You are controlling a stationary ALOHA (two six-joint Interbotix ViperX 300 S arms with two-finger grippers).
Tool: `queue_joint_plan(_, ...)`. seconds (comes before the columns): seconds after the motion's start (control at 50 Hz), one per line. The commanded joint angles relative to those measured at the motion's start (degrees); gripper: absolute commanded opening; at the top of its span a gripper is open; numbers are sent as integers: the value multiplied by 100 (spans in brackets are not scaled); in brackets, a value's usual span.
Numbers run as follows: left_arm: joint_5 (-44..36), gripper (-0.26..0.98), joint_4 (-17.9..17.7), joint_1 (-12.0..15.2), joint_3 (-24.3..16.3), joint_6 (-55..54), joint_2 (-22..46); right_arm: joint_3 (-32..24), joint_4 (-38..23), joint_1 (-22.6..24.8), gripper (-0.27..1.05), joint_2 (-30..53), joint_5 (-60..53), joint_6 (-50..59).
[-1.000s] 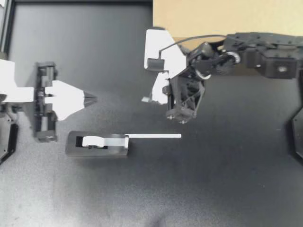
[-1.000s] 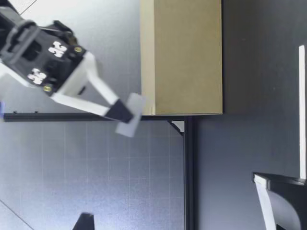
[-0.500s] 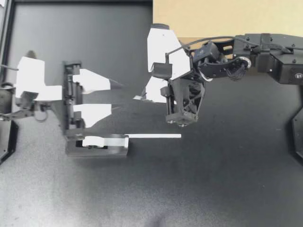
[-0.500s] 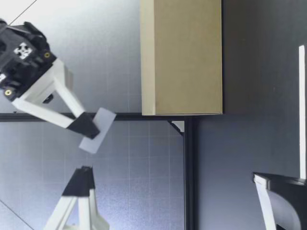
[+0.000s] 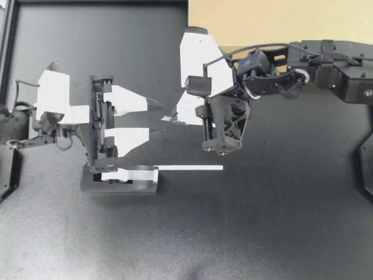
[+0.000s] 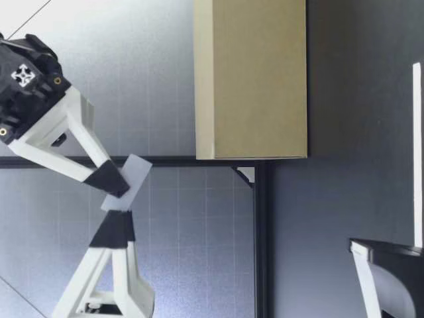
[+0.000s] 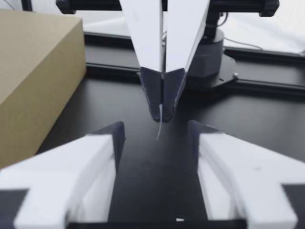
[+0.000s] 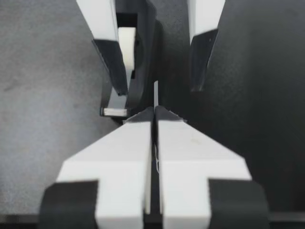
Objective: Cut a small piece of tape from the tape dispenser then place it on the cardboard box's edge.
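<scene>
My left gripper (image 5: 156,119) stands open above the black tape dispenser (image 5: 119,178), its fingertips pointing at my right gripper (image 5: 176,115). The right gripper is shut on a small piece of tape (image 5: 168,118), held in the air just ahead of the left fingers. In the left wrist view the piece of tape (image 7: 159,126) hangs edge-on from the right gripper (image 7: 162,107), between my open left fingers (image 7: 107,143). From the dispenser a white tape strip (image 5: 189,168) runs out to the right. The cardboard box (image 5: 280,20) sits at the back.
In the low view the box (image 6: 252,79) stands behind the two grippers, well below the height of the tape piece (image 6: 130,173). The dispenser (image 6: 387,278) is near that camera. The black table (image 5: 262,233) lies bare at the front and right.
My left gripper opened wide and moved right, up to the right gripper's tip. The right gripper carried the tape piece slightly left, away from the box.
</scene>
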Motion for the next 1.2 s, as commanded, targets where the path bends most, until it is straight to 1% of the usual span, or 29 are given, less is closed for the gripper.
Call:
queue_joint_plan(0.0,-79,42,-9,9,-176,-18,18,-167,-18,18,-8,-62,-62,-9)
queue_joint_plan(0.06,-97,40,-9,9,-202,-26,62,-167,-18,26,-8,-62,-53,-9)
queue_joint_plan(0.16,-97,33,-9,9,-246,-18,105,-167,-18,26,-8,-53,-62,-9)
queue_joint_plan(0.22,-97,25,-9,9,-246,-18,132,-158,-18,26,-8,-44,-62,-9)
queue_joint_plan(0.36,-97,2,-9,9,-237,-18,123,-149,-18,18,-8,-35,-62,-9)
queue_joint_plan(0.42,-105,-5,-9,9,-220,-9,114,-149,-18,18,-8,-26,-62,-9)
queue_joint_plan(0.5,-105,-11,-9,9,-202,-18,97,-141,-26,26,-8,-26,-62,0)
queue_joint_plan(0.68,-105,-12,9,9,-202,-9,97,-114,-18,18,-7,-35,-62,9)
queue_joint_plan(0.78,-105,-12,18,9,-202,9,88,-79,-18,18,-3,-26,-79,26)
queue_joint_plan(0.88,-105,-12,26,0,-202,18,88,-18,-18,9,6,-26,-193,53)
queue_joint_plan(1.0,-105,-12,35,0,-202,0,88,70,-26,-18,29,-35,-352,70)
queue_joint_plan(1.06,-97,-12,26,0,-202,-18,88,114,-18,-53,38,-53,-369,62)
queue_joint_plan(1.18,-123,-12,-149,0,-255,-62,176,308,-18,-246,37,-202,-501,53)
